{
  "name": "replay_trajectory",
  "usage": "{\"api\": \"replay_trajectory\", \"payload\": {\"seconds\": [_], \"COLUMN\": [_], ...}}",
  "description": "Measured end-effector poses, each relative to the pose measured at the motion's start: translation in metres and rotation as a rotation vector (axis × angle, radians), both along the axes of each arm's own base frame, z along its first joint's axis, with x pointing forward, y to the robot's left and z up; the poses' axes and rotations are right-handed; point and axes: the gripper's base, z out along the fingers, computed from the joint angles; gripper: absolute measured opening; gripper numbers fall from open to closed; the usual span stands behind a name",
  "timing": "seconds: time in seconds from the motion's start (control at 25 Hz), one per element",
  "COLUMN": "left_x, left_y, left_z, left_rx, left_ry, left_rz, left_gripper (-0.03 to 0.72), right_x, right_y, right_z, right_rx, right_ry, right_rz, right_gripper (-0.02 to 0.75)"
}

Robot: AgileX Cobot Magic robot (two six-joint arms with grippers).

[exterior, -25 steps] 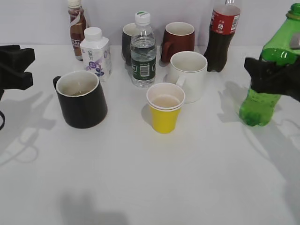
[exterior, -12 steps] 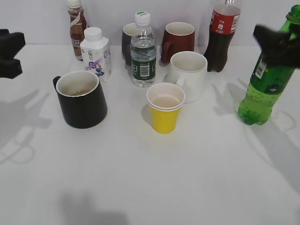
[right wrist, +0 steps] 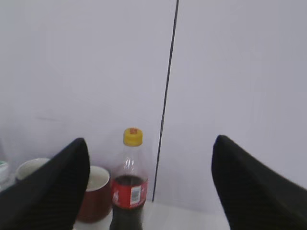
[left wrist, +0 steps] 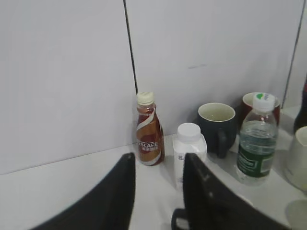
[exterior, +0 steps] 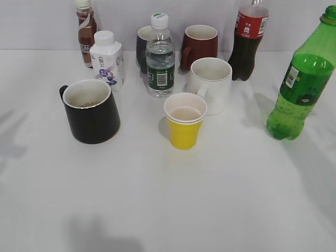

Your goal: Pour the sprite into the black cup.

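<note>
The sprite (exterior: 300,84), a tall green bottle, stands on its own at the right edge of the white table in the exterior view. The black cup (exterior: 92,112) stands at the left with its white inside showing. Neither gripper shows in the exterior view. In the left wrist view my left gripper (left wrist: 159,160) is open and empty, raised above the table and facing the back row of bottles. In the right wrist view my right gripper (right wrist: 149,143) is wide open and empty, raised and facing the wall. The sprite is out of both wrist views.
A yellow paper cup (exterior: 184,125) and a white mug (exterior: 211,84) stand mid-table. Behind are a water bottle (exterior: 159,58), cola bottle (exterior: 249,39), dark red mug (exterior: 199,44), small dark mug (exterior: 142,44), white milk bottle (exterior: 107,60) and coffee bottle (exterior: 85,31).
The right gripper let go of the sprite and rose out of the exterior view. The left gripper also withdrew out of that view. The sprite stands free.
</note>
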Motion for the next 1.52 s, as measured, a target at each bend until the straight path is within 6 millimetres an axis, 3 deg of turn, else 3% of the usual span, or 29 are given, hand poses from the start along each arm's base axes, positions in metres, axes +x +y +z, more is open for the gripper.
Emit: {"api": "replay_trajectory", "payload": {"seconds": [0.2, 0.32, 0.44, 0.64, 0.8, 1.04, 1.52], "left_x": [-0.059, -0.099, -0.136, -0.176, -0.177, -0.171, -0.160], "left_y": [0.019, 0.033, 0.047, 0.062, 0.063, 0.062, 0.054], "left_z": [0.005, -0.002, -0.012, -0.039, -0.049, -0.060, -0.063], "left_rx": [0.021, 0.044, 0.068, 0.092, 0.109, 0.121, 0.085], "left_ry": [0.093, 0.149, 0.160, 0.307, 0.369, 0.407, 0.328], "left_rz": [0.022, 0.040, 0.071, 0.128, 0.148, 0.149, 0.103], "left_gripper": [0.420, 0.456, 0.463, 0.465, 0.465, 0.465, 0.465], "right_x": [-0.058, -0.094, -0.134, -0.187, -0.211, -0.213, -0.204], "right_y": [-0.001, -0.008, -0.020, -0.043, -0.053, -0.053, -0.046], "right_z": [0.017, 0.017, 0.006, -0.029, -0.050, -0.093, -0.096], "right_rx": [0.002, -0.004, 0.026, -0.028, -0.054, -0.133, -0.113], "right_ry": [0.064, 0.151, 0.307, 0.628, 0.688, 0.731, 0.630], "right_rz": [0.029, 0.044, 0.060, 0.023, 0.010, 0.029, 0.077], "right_gripper": [0.595, 0.595, 0.595, 0.595, 0.595, 0.595, 0.592]}}
